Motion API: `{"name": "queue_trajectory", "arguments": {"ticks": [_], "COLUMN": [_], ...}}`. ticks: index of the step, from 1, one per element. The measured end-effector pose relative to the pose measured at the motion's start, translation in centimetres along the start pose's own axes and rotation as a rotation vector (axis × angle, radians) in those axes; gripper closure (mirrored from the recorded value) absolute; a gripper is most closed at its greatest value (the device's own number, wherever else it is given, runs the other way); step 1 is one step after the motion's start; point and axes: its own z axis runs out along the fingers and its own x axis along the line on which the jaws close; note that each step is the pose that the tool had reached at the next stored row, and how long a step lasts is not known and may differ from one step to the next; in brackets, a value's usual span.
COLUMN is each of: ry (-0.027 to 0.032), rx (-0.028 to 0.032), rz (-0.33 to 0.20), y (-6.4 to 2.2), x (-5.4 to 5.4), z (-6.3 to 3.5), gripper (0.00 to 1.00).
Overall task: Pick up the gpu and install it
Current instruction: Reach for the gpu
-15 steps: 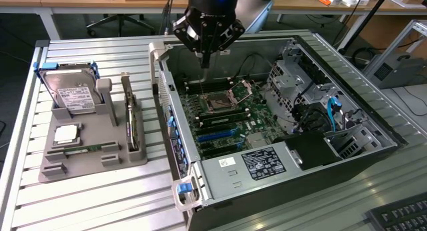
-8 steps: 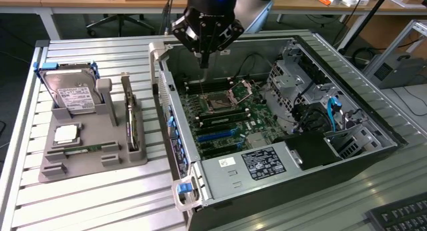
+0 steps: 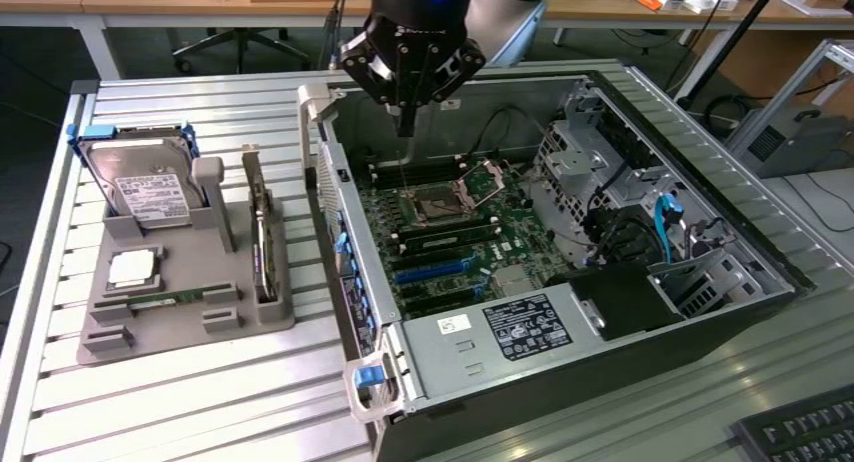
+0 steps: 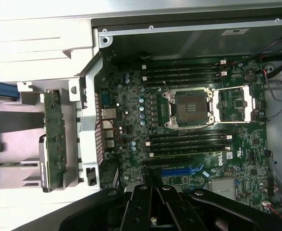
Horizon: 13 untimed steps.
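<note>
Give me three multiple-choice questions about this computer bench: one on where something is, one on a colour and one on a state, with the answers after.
1. Where is the gpu?
A. Standing on edge in the gray holder beside the computer case
B. Lying on the floor
C. Held by the gripper

2. What colour is the bright expansion slot on the motherboard?
A. Red
B. Blue
C. Yellow

3. How is the computer case?
A. Closed on every side
B. Open, with the motherboard exposed
C. Wrapped in plastic

Answers:
1 A: the card stands in a slot of the holder, while the gripper hangs over the motherboard.
2 B: the slot is blue among black ones.
3 B: the board and its socket can be seen straight through the open side.
</note>
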Motion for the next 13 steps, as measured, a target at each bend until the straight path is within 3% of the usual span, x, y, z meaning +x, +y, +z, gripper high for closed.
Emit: {"name": "queue_trajectory", "arguments": {"ticks": [13], "ry": [0.0000], "rx": [0.0000], "rz": [0.000], "y": [-0.03], "x": [0.37], "z": [-0.01], "gripper": [0.90]}}
